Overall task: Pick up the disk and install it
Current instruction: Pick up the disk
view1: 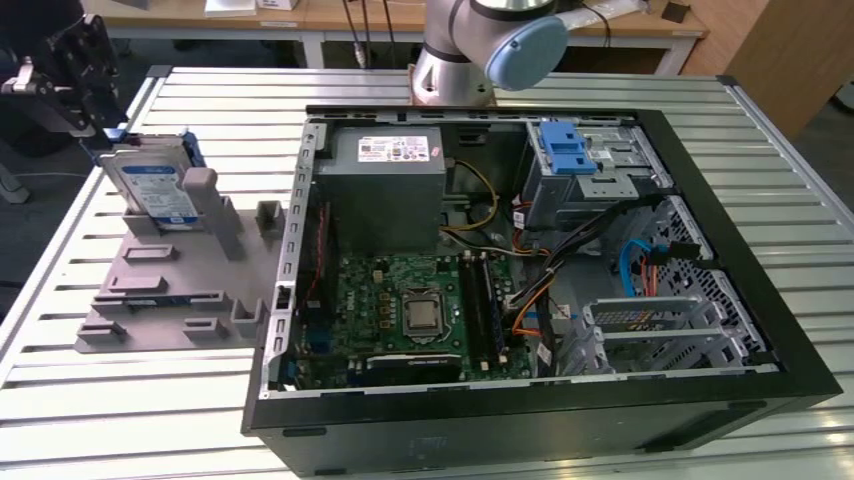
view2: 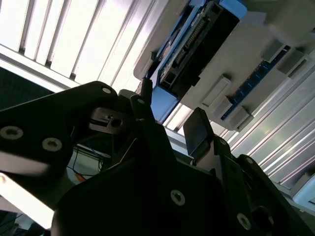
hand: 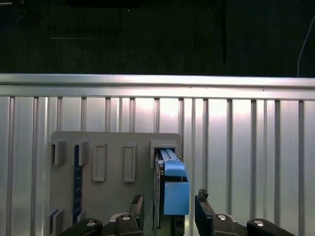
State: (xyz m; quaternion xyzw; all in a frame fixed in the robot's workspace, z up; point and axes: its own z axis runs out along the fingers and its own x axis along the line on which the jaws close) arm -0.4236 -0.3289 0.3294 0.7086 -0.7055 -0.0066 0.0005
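One open computer case [view1: 534,415] takes up the middle of the slatted metal table [view1: 134,420] and reaches almost to the table's near edge. Inside it lie a green motherboard [view1: 400,300], then the grey power-supply box [view1: 387,195]. In the case's far corner, on the exterior view's right, sits a drive cage [view1: 594,165] with a blue latch.

Between the case and the table's edge on the exterior view's left lies a grey fixture plate [view1: 160,300]. The disk [view1: 154,185] stands on edge in a slot at the plate's far end, its blue-and-white label showing.

Just beyond the disk, toward the table's far corner, hangs the black gripper [view1: 107,135]. In both wrist views the gripper [hand: 170,199] [view2: 170,105] has its fingers [hand: 202,209] spread apart. One finger sits on each side of the blue-railed end of the disk [hand: 170,169] [view2: 194,42], and a gap shows on either side.

Farthest back, the arm's base [view1: 447,70] stands at the table's far edge.
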